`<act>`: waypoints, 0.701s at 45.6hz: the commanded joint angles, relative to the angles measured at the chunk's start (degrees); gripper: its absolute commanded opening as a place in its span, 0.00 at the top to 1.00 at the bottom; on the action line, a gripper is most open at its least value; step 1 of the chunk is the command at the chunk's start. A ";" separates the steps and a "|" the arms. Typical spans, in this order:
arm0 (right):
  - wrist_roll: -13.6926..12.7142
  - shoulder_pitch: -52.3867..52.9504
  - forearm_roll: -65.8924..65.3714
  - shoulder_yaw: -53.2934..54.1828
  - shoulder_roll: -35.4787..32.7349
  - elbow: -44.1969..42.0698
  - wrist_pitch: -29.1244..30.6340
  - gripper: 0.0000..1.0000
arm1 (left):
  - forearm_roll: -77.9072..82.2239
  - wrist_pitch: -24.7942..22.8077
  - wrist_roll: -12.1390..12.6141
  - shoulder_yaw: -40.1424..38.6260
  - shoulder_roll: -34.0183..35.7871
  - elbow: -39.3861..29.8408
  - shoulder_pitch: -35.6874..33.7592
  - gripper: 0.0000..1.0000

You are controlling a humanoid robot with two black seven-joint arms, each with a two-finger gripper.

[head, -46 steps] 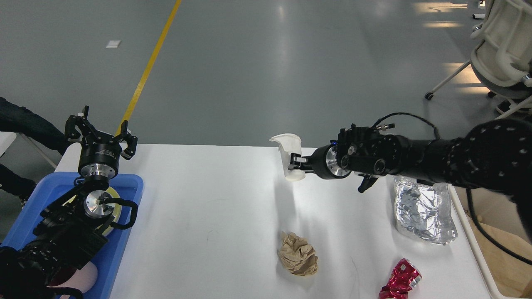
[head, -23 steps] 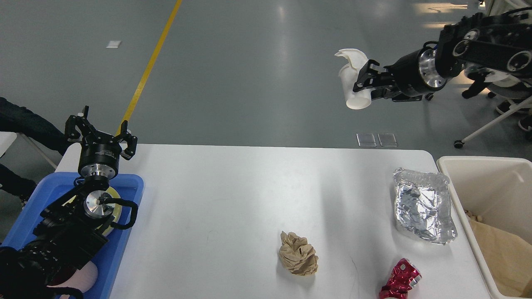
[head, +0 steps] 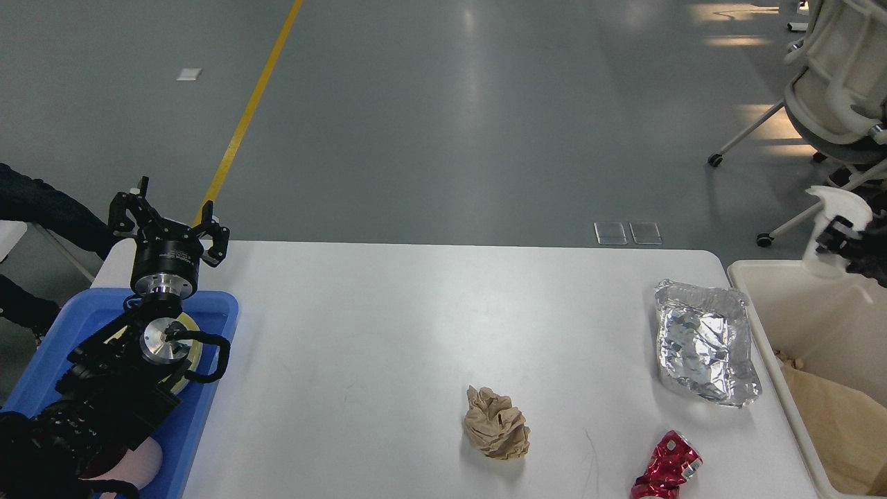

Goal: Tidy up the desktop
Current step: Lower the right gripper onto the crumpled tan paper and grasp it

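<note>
The white desktop (head: pixel 388 326) holds a crumpled brown paper ball (head: pixel 497 432), a crushed foil container (head: pixel 703 350) and a crushed red can (head: pixel 669 475). My right gripper (head: pixel 833 238) shows only at the right edge of the view. It is shut on a crumpled white paper cup (head: pixel 830 206) and holds it above the far end of the cream bin (head: pixel 818 312). My left gripper (head: pixel 168 222) is open and empty. It points up over the far end of the blue tray (head: pixel 215 308) at the desktop's left.
The cream bin stands off the desktop's right edge with brown paper inside. The blue tray holds a pale yellow plate (head: pixel 192 353), mostly hidden by my left arm. A white office chair (head: pixel 838 90) stands on the floor at the far right.
My right gripper lifted the white cup off the desktop's far middle, swung it up and right, then brought it down over the cream bin. The left arm has not moved.
</note>
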 commanded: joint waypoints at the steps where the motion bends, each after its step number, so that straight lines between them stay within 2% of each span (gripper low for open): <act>1: 0.01 -9.82 0.10 0.54 -0.21 -3.70 -5.92 1.00 | -0.04 0.00 0.00 0.00 0.01 0.04 0.00 0.04; 10: 0.01 -20.19 0.27 0.63 -0.21 -7.22 -9.18 1.00 | -0.04 0.00 0.00 0.00 0.01 0.04 0.00 0.04; 11: 0.01 -20.98 0.27 0.72 -0.21 -7.57 -9.27 0.88 | -0.04 0.00 0.00 0.00 0.01 0.04 0.00 0.04; 12: 0.10 -21.69 0.19 0.72 -0.21 -7.92 -9.27 0.70 | -0.04 0.00 0.00 0.00 0.01 -0.05 0.00 0.04; 13: 0.10 -22.13 0.27 0.80 -0.12 -8.19 -9.45 0.48 | -0.04 0.00 0.00 0.00 0.09 0.04 0.00 0.04; 14: 0.10 -22.57 0.27 0.80 -0.12 -8.45 -9.53 0.21 | -0.04 0.00 0.00 0.00 0.01 -0.05 0.00 0.04; 15: 0.10 -22.83 0.62 0.89 -0.04 -8.80 -9.80 0.00 | -0.04 0.00 0.00 0.00 0.01 0.04 0.00 0.04; 32: 0.10 -23.02 0.80 0.37 0.75 -8.37 -9.98 0.00 | -0.03 0.00 0.00 0.00 0.01 -0.05 0.00 0.04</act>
